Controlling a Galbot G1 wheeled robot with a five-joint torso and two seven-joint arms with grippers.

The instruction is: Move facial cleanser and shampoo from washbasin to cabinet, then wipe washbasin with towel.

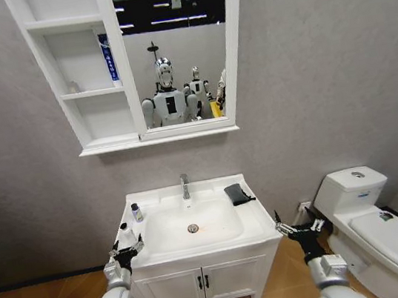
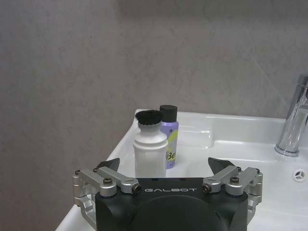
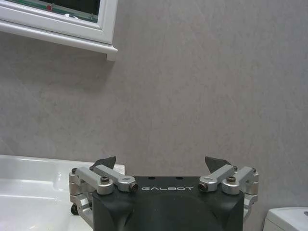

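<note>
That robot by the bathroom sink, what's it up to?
It faces the washbasin with both arms low. Its left gripper is open just in front of a white bottle and a purple bottle, which stand on the basin's left edge. The right gripper is open too, holding nothing, off the basin's right corner. The dark towel lies by the tap. A blue tube stands in the cabinet above.

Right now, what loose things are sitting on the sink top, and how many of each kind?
Bottles: 2, a white bottle with a black cap and a purple bottle behind it, on the sink top near the left gripper.
Cloths: 1, a dark towel right of the tap.
Total: 3.
</note>
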